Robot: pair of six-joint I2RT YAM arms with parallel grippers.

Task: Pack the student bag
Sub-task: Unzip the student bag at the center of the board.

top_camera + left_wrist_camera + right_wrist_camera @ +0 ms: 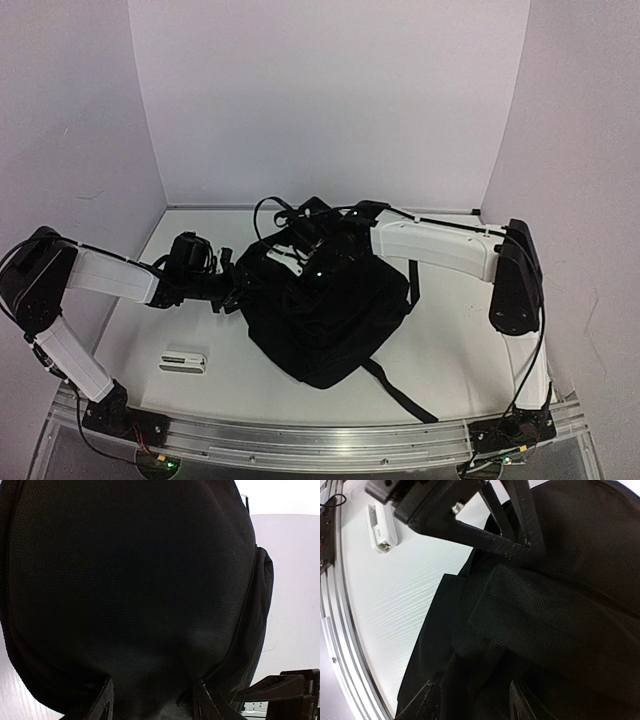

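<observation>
Observations:

- The student bag lies on the middle of the table. It is a black mass, and its opening and contents cannot be made out from any view.
- The left gripper is at the bag's left edge. In its wrist view the bag fills most of the frame and the fingers show, cut off at the bottom. They stand apart with fabric between them, and whether they are clamped on it cannot be told.
- The right gripper is over the bag's far end, lost against the black. Its fingers straddle folded fabric below a webbing band; grasp undetermined.
- One strap trails toward the near right.
- A small white object of unclear type lies near left of the bag, apart from it.
</observation>
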